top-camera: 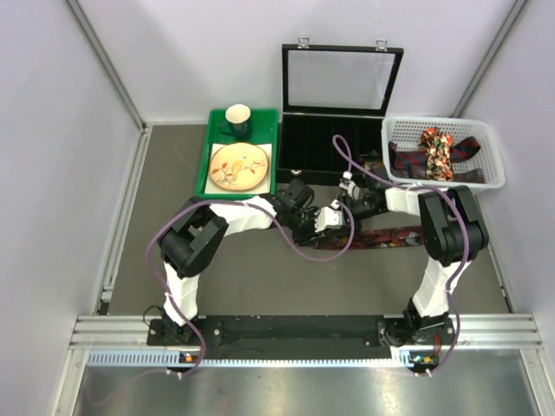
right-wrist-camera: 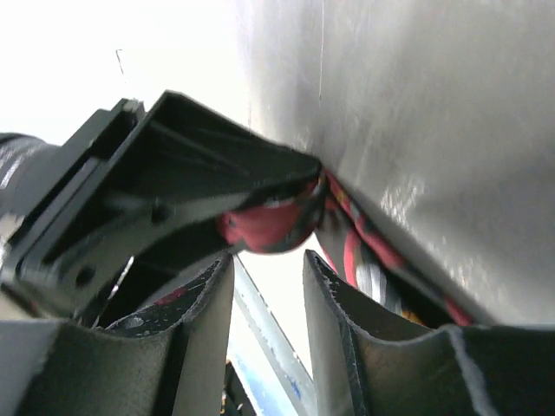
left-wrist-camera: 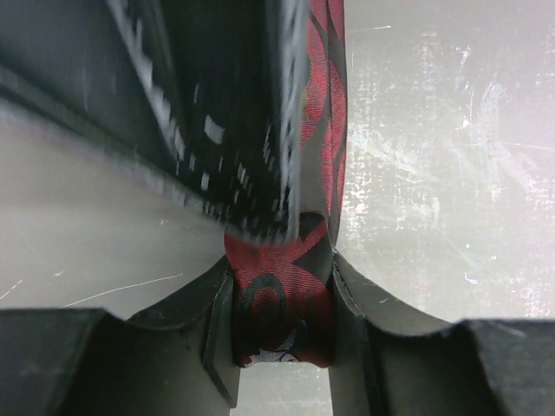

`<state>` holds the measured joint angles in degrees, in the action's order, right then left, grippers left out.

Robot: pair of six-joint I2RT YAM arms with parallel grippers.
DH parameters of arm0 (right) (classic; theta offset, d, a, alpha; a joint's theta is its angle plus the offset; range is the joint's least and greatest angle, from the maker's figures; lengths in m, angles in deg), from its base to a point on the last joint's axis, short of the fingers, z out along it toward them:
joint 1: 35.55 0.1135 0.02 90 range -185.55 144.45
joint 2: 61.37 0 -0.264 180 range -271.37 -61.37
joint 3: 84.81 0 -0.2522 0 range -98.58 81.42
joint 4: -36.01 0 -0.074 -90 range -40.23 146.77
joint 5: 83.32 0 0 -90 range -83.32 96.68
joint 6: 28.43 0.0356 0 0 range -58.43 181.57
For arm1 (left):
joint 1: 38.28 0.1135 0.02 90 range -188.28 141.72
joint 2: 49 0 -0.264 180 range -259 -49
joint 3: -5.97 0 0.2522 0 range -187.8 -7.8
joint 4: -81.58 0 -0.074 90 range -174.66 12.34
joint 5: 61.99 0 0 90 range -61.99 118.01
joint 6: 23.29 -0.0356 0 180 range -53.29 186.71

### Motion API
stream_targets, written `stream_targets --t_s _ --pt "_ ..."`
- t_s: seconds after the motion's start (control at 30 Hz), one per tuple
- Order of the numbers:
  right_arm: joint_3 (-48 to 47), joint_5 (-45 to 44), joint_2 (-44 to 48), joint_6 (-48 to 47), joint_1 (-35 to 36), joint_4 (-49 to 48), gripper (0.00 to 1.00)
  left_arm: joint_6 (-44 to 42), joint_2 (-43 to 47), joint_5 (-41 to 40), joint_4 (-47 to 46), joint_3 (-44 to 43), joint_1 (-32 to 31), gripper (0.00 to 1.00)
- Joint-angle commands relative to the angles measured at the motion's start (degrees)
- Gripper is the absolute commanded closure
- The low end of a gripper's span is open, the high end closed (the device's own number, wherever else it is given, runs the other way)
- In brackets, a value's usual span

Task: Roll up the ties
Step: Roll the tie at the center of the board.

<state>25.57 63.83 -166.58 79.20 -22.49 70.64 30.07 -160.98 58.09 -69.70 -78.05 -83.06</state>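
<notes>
My left gripper is clamped on the end of a red tie with a dark pattern. The fabric is bunched between the two fingers, and from there the band runs straight away from my wrist. My right gripper sits just beside it with its jaws apart and nothing between them. The same red fabric shows just past its fingertips, against the black body of my other gripper. Both grippers meet low over the middle of the grey table. The rest of the tie lies flat on the table, stretching to the right under my right arm. Further right, a white basket holds the other ties, one of them bright and floral. Behind my grippers stands a black case with its lid up. Left of it is a green tray with a plate and a mug.
</notes>
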Motion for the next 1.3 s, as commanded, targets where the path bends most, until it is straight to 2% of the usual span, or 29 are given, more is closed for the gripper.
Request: stream_targets --t_s 0.0,0.1,0.33,0.4,0.47,0.5,0.57,0.63,0.67,0.73,0.83,1.07,1.27 --pt "1.09 2.44 -1.84 5.30 1.97 -10.63 0.62 -0.97 -3.24 -4.42 6.75 0.56 -0.40 0.82" --pt "1.80 2.71 -2.28 7.86 2.76 -14.53 0.62 -1.06 -3.41 -4.16 6.84 0.56 -0.31 0.82" --pt "0.84 1.30 -3.78 5.93 5.31 -11.47 0.66 -0.97 -4.12 -4.42 7.19 0.03 -0.40 0.81" --pt "0.66 0.78 -4.04 4.70 5.40 -10.15 0.75 -0.80 -4.29 -4.25 7.19 -0.05 -0.40 0.81" --pt "0.14 -0.36 -4.48 2.60 5.48 -7.43 0.91 -0.62 -4.65 -4.33 7.19 -0.23 -0.40 0.81" --pt "-0.22 -0.98 -4.65 1.54 5.40 -6.20 0.99 -0.54 -4.73 -4.25 7.27 -0.23 -0.40 0.77" --pt "-0.65 -3.17 -5.18 -1.00 5.40 -3.30 1.00 -0.01 -4.82 -4.25 6.75 -0.05 -0.40 0.71" --pt "-0.83 -5.80 -6.06 -2.77 5.13 -1.53 1.00 1.57 -4.82 -5.04 7.10 -0.32 -0.14 0.56" --pt "-0.66 -6.77 -6.32 -3.91 4.87 -0.74 1.00 2.44 -4.47 -4.60 6.32 -0.06 0.21 0.52" --pt "-0.13 -9.05 -6.85 -4.62 3.82 -0.30 1.00 3.85 -3.42 1.00 4.21 1.17 2.84 0.44" --pt "-0.22 -11.61 -7.20 -5.67 2.76 0.67 1.00 5.70 -0.26 10.47 -4.39 5.65 6.62 0.32" --pt "-0.48 -17.85 -6.85 -5.85 2.32 2.60 1.00 11.40 -0.07 21.67 -25.22 13.47 8.65 0.27" --pt "-1.36 -23.30 -5.97 -6.11 2.32 4.36 1.00 19.22 -2.36 24.67 -43.25 17.43 7.77 0.25"
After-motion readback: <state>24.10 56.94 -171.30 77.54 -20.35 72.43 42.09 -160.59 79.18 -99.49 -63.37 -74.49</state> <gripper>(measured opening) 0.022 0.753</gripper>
